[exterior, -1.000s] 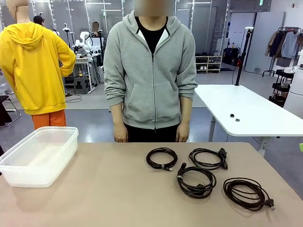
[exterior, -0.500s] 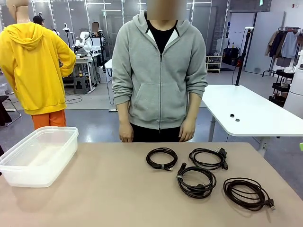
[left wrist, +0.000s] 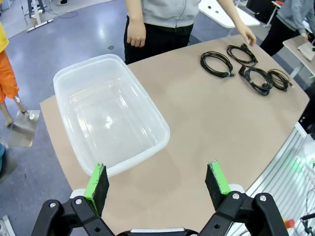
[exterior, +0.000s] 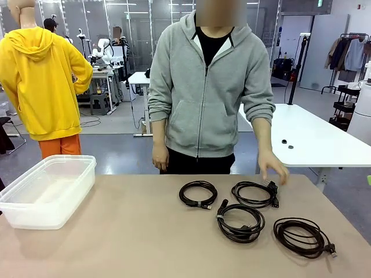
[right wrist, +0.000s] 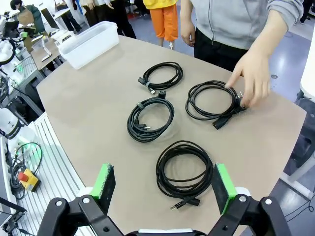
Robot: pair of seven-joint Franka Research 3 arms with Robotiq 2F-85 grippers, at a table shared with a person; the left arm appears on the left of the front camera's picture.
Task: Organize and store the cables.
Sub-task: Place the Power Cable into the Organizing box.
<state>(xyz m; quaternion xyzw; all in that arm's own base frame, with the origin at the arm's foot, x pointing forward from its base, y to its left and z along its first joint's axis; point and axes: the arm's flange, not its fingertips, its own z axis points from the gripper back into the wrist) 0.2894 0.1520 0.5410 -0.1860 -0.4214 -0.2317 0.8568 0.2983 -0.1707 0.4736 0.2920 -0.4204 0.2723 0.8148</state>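
Observation:
Several coiled black cables lie on the tan table's right half: one at the middle (exterior: 198, 194) (right wrist: 161, 74) (left wrist: 216, 64), one farther right (exterior: 254, 194) (right wrist: 212, 100) (left wrist: 241, 53), one nearer (exterior: 240, 222) (right wrist: 149, 118) (left wrist: 257, 78) and one at the near right (exterior: 302, 236) (right wrist: 184, 170) (left wrist: 279, 78). The person's hand (exterior: 272, 167) (right wrist: 253, 73) touches the far right coil's plug end. My left gripper (left wrist: 157, 181) hangs open above the table by the clear bin (left wrist: 83, 73). My right gripper (right wrist: 165, 184) hangs open over the near right coil.
The clear plastic bin (exterior: 17, 200) (right wrist: 91, 43) stands empty at the table's left. The person in a grey hoodie (exterior: 208, 87) stands at the far edge. A white table (exterior: 307, 136) stands beyond on the right.
The person has stepped to the right and reached one hand down onto the far right coil's plug end. The cables and bin have not moved.

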